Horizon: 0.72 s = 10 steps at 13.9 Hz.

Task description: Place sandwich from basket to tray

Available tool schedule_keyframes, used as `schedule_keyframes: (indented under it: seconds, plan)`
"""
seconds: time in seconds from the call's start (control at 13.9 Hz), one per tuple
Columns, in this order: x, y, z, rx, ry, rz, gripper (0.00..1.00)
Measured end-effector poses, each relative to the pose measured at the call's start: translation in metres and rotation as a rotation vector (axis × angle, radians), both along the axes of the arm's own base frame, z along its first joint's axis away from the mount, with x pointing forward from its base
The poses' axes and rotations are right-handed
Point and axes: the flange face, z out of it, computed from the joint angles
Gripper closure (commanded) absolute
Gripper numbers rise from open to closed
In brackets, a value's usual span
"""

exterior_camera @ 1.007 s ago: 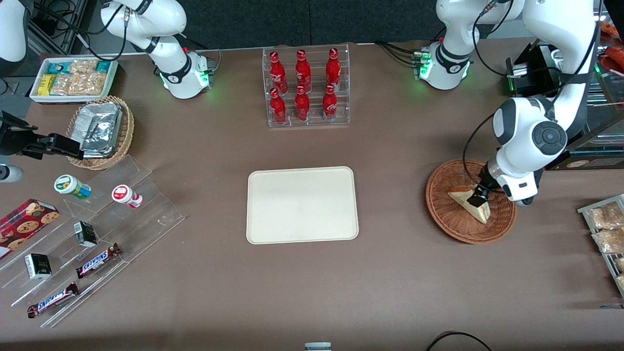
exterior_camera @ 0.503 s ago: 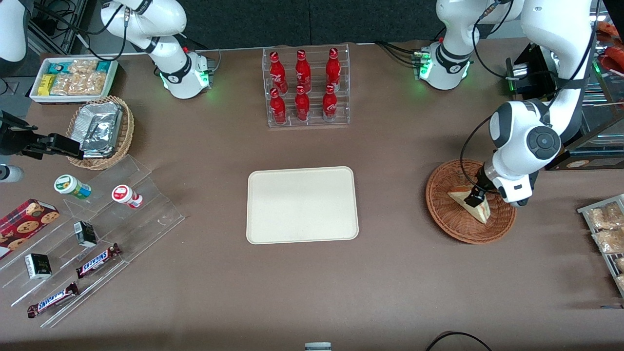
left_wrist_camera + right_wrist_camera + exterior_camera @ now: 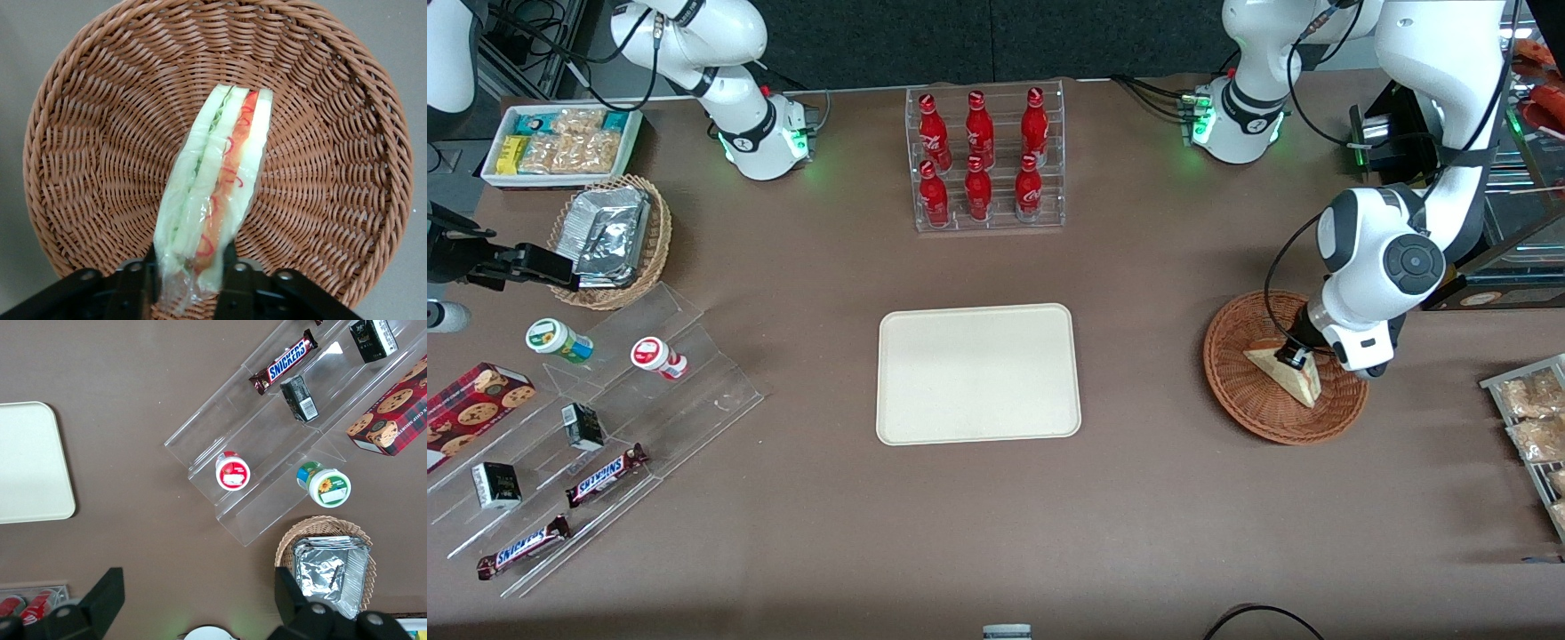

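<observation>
Down in the basket [image 3: 1254,404], near the working arm's end of the bench, the claw [image 3: 1292,357] has its two black fingers [image 3: 235,288] closed narrowly on one end of the sandwich [image 3: 1289,377], which lies on the weave. One smooth cream tray [image 3: 978,373], rectangular with rounded corners, sits flat at the bench's middle. One round basket of reddish-brown wicker follows, shallow and ribbed. One wedge-shaped sandwich lies inside it, pale bread in clear wrap, red and green filling along its cut edge.

The gripper [image 3: 1292,357] seemingly clasps the sandwich [image 3: 1291,376] in the basket [image 3: 1238,391].
</observation>
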Motion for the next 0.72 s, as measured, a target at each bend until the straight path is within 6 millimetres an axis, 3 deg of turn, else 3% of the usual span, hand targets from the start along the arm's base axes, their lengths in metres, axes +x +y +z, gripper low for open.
schedule_keyframes:
  seconds: [0.22,0.36,0.5,0.72]
  plan:
    - [0.002,0.000,0.002,0.000,-0.002,-0.001,1.00]
    - [0.007,-0.001,0.014,0.004,0.017,-0.006,1.00]
    - [0.018,-0.007,0.046,0.021,0.054,-0.045,1.00]
    - [0.039,-0.034,0.123,0.031,0.081,-0.138,1.00]
